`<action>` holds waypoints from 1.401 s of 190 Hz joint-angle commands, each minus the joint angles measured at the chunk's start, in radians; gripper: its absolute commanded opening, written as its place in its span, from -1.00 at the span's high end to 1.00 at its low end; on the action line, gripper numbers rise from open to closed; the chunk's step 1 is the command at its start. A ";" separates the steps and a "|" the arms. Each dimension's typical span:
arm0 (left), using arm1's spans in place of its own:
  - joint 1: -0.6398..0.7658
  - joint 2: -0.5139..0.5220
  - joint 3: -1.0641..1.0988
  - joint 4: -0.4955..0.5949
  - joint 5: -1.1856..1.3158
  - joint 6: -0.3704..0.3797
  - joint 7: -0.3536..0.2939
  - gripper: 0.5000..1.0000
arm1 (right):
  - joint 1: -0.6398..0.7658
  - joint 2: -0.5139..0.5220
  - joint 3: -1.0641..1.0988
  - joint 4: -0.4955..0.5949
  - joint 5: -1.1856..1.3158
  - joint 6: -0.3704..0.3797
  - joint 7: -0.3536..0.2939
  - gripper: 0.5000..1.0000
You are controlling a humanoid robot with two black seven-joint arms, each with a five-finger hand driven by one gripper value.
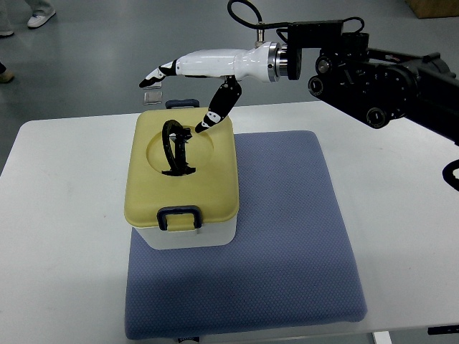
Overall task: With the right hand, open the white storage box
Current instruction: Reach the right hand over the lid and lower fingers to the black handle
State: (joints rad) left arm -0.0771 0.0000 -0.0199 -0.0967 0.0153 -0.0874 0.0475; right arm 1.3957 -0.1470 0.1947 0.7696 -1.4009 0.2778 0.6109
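A white storage box with a yellow lid stands on the left part of a blue mat. A black carrying handle stands raised in the lid's round recess, and a dark clasp sits at the lid's front edge, another clasp at the back. My right hand, white with black fingertips, hovers over the box's far edge with its fingers stretched out leftward. Its thumb points down toward the raised handle's top. The hand is open and holds nothing. My left arm is out of view.
The mat lies on a white table. My right arm's black links reach in from the upper right above the table's far edge. A person's shoes show on the grey floor at the top left.
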 commanded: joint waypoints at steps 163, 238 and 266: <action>-0.003 0.000 -0.005 -0.014 0.003 0.002 0.000 -1.00 | 0.154 0.066 -0.175 0.068 -0.167 -0.008 0.000 -0.60; 0.005 0.000 -0.005 -0.012 0.003 0.002 0.000 -1.00 | 0.198 0.069 -0.224 0.082 -0.214 -0.008 0.000 -0.48; 0.005 0.000 -0.005 -0.014 0.003 0.002 0.000 -1.00 | 0.206 0.072 -0.227 0.083 -0.230 -0.006 0.000 -0.42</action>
State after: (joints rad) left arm -0.0716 0.0000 -0.0246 -0.1095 0.0188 -0.0874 0.0475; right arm 1.5955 -0.0770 -0.0307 0.8526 -1.6223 0.2700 0.6109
